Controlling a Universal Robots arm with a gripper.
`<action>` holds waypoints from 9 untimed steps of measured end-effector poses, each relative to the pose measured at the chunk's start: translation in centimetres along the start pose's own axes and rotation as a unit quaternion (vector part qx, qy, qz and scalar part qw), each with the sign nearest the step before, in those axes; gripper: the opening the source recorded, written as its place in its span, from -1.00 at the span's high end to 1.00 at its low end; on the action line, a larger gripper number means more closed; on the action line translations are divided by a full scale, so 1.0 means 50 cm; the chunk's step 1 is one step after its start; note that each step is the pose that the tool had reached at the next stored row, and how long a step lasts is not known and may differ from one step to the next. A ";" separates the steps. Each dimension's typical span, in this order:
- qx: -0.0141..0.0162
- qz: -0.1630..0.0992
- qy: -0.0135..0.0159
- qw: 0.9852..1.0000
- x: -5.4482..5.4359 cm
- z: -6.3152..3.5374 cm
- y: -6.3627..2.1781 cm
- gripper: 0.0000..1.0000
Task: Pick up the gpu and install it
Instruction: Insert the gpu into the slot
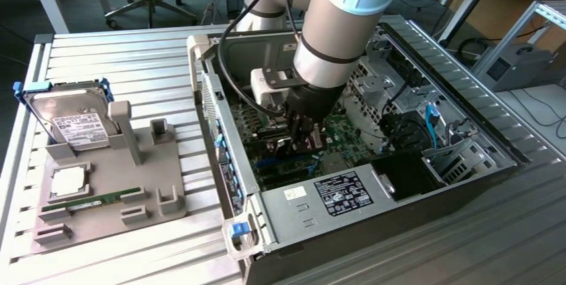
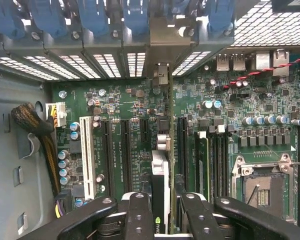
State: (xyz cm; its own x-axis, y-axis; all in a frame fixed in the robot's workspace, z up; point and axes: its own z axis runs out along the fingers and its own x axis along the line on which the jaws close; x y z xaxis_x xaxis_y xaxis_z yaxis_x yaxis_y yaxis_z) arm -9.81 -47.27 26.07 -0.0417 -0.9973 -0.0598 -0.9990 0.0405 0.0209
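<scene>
Because the gpu (image 2: 160, 185) is a thin, stiff card seen edge-on between the gripper's (image 2: 160, 212) two black fingers (image 2: 138, 215), it looks light and rigid, yet fragile: its board and the contact edge should not take bending or side load, so the firm upper edge and flat faces where the fingers pinch it now seem the sensible hold. The gripper is closed on the card, one finger on each face. Relative to the motherboard (image 2: 140, 125), the gpu stands upright just above it, lined up along the long dark expansion slots (image 2: 126, 150), with its bracket end (image 2: 161, 75) toward the row of blue slot latches (image 2: 95, 15) at the case's rear wall; whether the card's edge has entered a slot I cannot tell. In the exterior view the gripper (image 1: 296, 140) reaches down inside the open computer case (image 1: 292, 199). Well apart from the motherboard, outside the case, a grey holder tray (image 1: 115, 185) carries the hard drive (image 1: 71, 119) and a green RAM stick (image 1: 97, 200).
</scene>
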 end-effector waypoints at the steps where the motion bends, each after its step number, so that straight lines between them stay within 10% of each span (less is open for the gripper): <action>1: 0.000 0.000 0.000 1.000 0.000 0.000 0.000 0.47; 9: 0.001 0.012 0.000 1.000 0.000 0.000 0.000 0.47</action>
State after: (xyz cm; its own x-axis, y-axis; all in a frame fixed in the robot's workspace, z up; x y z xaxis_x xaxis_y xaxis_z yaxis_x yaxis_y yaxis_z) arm -9.81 -47.27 26.08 -0.0666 -0.9960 -0.0588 -0.9976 0.0655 0.0209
